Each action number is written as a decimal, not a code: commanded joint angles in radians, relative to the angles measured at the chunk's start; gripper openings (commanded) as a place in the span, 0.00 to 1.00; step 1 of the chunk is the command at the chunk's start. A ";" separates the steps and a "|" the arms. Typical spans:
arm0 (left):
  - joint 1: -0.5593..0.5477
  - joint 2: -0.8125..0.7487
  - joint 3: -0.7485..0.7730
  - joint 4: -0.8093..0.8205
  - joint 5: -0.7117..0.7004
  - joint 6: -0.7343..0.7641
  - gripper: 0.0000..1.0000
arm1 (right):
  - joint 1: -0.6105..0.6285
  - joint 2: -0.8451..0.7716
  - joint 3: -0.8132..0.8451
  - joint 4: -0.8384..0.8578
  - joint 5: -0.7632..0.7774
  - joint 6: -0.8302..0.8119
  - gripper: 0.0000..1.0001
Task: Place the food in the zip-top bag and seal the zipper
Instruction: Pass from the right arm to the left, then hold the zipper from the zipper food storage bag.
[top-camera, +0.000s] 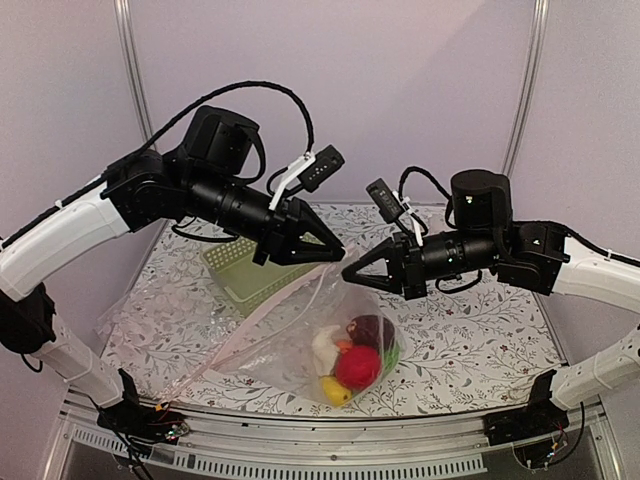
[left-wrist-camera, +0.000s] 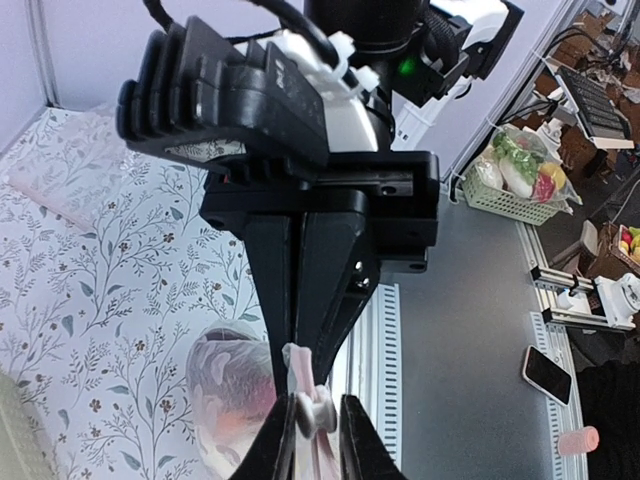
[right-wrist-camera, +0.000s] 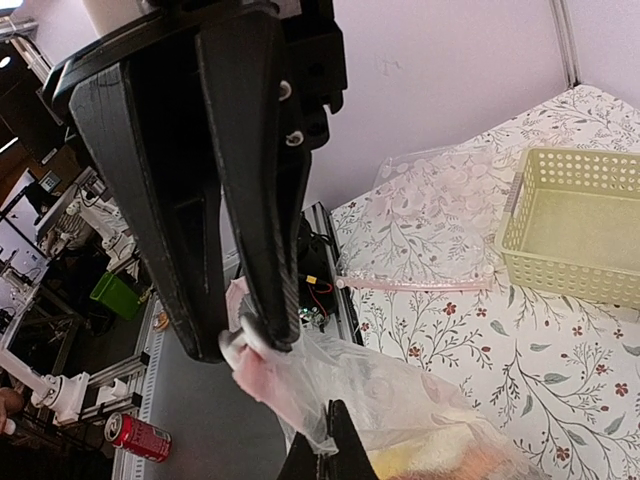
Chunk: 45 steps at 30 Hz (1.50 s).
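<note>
Claws first, top view: your left claw (top-camera: 335, 253) and right claw (top-camera: 350, 272) meet tip to tip above the table (top-camera: 480, 340), both at the raised mouth of the zip-top bag (top-camera: 290, 335). The food (top-camera: 357, 365) lies bunched inside the bag's low end, near the table's front edge. A green basket (top-camera: 250, 272) sits behind.

Left wrist view: your left claw is slightly open around the pink zipper (left-wrist-camera: 299, 365). The white slider (left-wrist-camera: 318, 413) sits between its fingers, just past the right claw's tips.

Right wrist view: your right claw is clamped on the zipper's end, with clear plastic hanging below. More pink strip lies flat on the table beside the basket.
</note>
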 joint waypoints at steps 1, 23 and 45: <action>-0.006 0.018 0.006 -0.014 0.012 0.002 0.15 | 0.004 -0.003 0.005 0.012 0.021 0.009 0.00; 0.020 -0.029 -0.047 -0.027 -0.113 0.001 0.00 | 0.003 -0.083 -0.037 0.012 0.078 0.022 0.00; 0.015 -0.031 -0.121 0.014 0.033 -0.020 0.00 | 0.003 0.002 0.037 0.021 -0.055 -0.008 0.26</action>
